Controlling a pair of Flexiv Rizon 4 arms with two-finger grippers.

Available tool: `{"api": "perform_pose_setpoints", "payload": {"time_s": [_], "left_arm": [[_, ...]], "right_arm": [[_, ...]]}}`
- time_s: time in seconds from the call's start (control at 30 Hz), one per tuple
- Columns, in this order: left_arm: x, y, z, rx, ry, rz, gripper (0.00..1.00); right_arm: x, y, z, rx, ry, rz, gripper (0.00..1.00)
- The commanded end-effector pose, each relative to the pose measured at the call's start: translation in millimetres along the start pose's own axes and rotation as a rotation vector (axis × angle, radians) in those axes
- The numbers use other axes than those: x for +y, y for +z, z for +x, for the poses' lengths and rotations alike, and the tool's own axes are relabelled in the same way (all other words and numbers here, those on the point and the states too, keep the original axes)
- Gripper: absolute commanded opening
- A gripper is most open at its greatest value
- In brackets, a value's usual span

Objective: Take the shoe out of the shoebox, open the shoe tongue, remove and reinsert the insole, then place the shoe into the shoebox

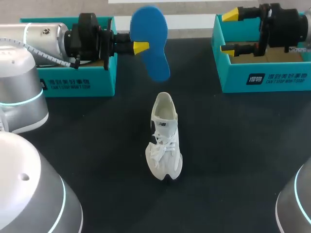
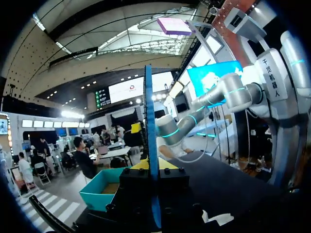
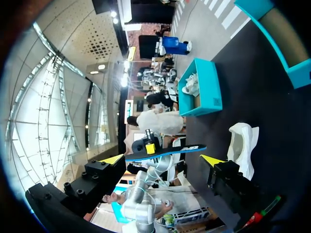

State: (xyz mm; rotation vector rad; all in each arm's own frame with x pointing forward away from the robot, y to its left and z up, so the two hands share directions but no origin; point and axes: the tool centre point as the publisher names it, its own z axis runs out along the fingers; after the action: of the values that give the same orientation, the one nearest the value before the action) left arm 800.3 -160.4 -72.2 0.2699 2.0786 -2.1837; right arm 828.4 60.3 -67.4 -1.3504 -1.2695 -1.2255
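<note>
Blue foam is the weak point here: the insole point(image 1: 150, 43) hangs in the air, pinched flat between the fingers of the left tool point(image 1: 142, 47), above the counter point(image 1: 233, 155) just beside the left box point(image 1: 77, 82) and well apart from the shoe point(image 1: 164, 138). The grip looks to sit at one long edge, with both ends free, so a quick swing or turn could make the soft sheet flap, twist in the fingers or slip out altogether. Its narrow end points down toward the shoe and its broad end up; if that reading is right, the insole would need turning before it goes in, and a wrong entry angle would fold or jam it at the collar. The shoe stands upright on its sole in the middle of the counter, opening away from the robot, laces loose, with nothing touching it. The right tool point(image 1: 230, 31) hovers spread wide and empty over the right box point(image 1: 265, 77), far from the shoe, so nothing steadies it. Pushing the insole in against an unheld shoe would likely slide it across the smooth counter or tip it onto its side. How far the tongue is drawn back cannot be told from these views; a tongue lying over the opening would block the insole and crumple it.
</note>
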Motion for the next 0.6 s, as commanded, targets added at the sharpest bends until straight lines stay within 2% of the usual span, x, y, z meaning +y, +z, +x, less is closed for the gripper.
{"api": "perform_pose_setpoints", "payload": {"time_s": [0.03,0.07,0.1,0.3,0.33,0.4,0.43,0.6], "left_arm": [[-4.3,7.0,-4.9,-0.018,-0.797,-0.017,0.0],[-5.2,7.5,-5.6,0.003,-0.823,0.005,0.0],[-5.9,7.1,-7.9,-0.025,-0.891,0.013,0.0],[-6.7,10.4,-7.2,0.0,-1.182,-0.021,0.0],[-8.3,11.5,-5.7,-0.004,-1.258,-0.007,0.0],[-11.3,12.3,-5.5,0.002,-1.303,0.022,0.0],[-12.6,12.2,-7.7,0.014,-1.31,0.072,0.0],[-12.6,12.2,-7.7,0.014,-1.31,0.072,0.0]], "right_arm": [[0.0,1.0,0.1,-0.003,0.001,-0.001,1.0],[0.0,1.0,0.1,-0.003,0.001,-0.001,1.0],[0.0,1.0,0.1,-0.003,0.001,-0.001,1.0],[0.0,1.0,0.1,-0.003,0.001,-0.001,1.0],[0.0,1.0,0.1,-0.003,0.001,-0.001,1.0],[0.0,1.0,0.1,-0.003,0.001,-0.001,1.0],[0.0,1.0,0.1,-0.003,0.001,-0.001,1.0],[0.0,1.0,0.1,-0.003,0.001,-0.001,1.0]]}}
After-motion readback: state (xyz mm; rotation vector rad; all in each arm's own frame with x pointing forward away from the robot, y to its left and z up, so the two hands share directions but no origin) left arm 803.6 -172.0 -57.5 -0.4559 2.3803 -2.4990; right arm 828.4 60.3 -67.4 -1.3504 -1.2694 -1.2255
